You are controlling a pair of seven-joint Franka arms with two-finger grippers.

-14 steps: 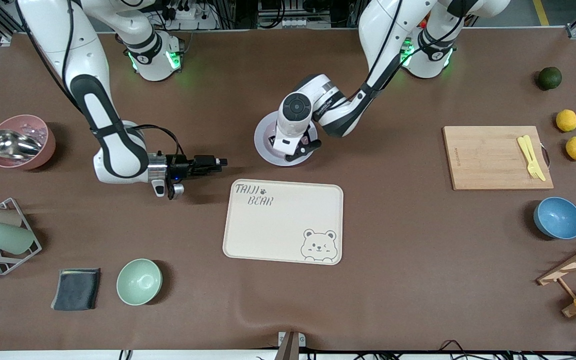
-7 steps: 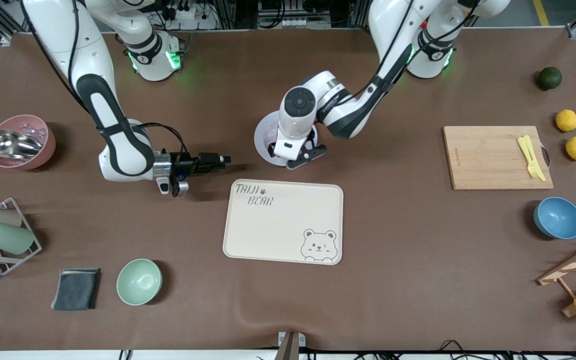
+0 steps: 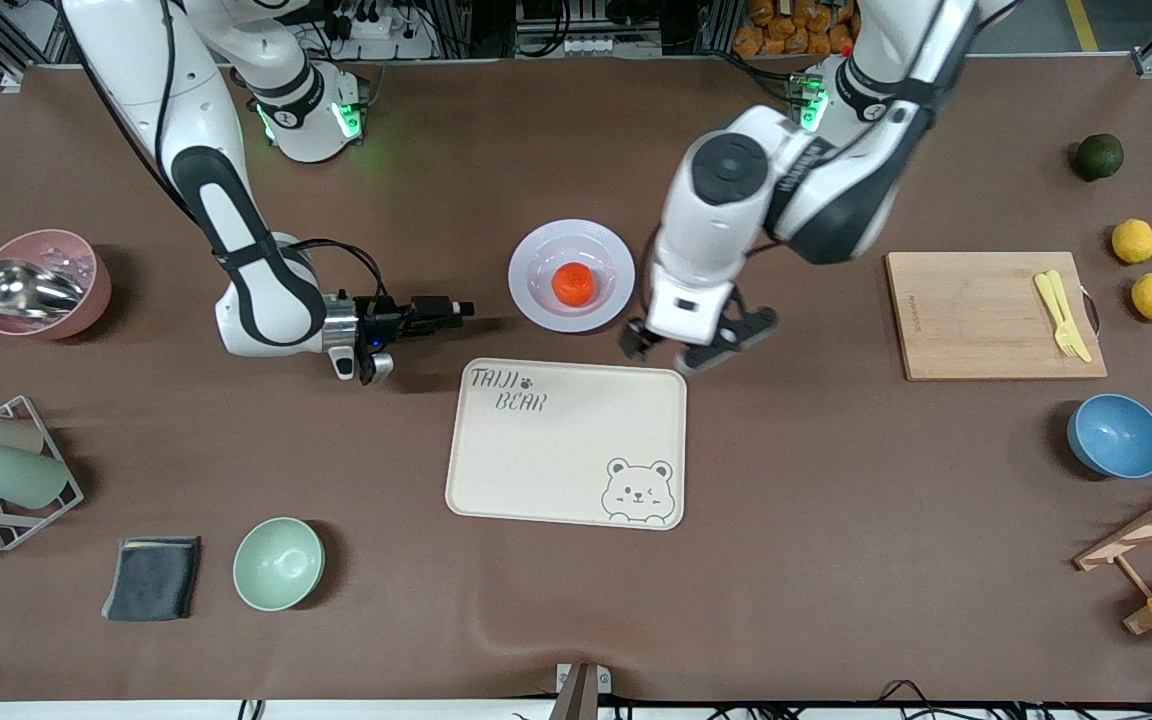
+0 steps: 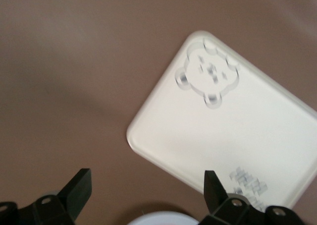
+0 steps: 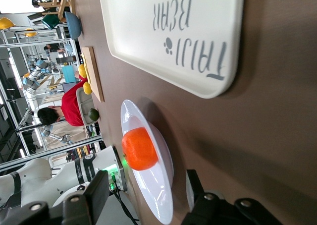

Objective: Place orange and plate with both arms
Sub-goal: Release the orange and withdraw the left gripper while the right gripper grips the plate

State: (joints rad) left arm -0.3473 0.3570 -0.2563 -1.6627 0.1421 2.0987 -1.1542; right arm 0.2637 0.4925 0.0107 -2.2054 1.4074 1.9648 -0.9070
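One brown table (image 3: 836,560), shelving around

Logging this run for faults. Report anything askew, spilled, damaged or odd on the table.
Nothing stands out. The orange sits in the middle of the plate, which lies flat on the table, farther from the front camera than the bear-print tray. No spill or damage shows.

Front cam sits high, looking down on the whole tabletop (image 3: 836,560) with both arm bases along the top. Left wrist cam hangs up over the tray (image 4: 233,136), looking straight down. Right wrist cam is low, skimming the surface toward the plate (image 5: 158,185). All three catch the tray.
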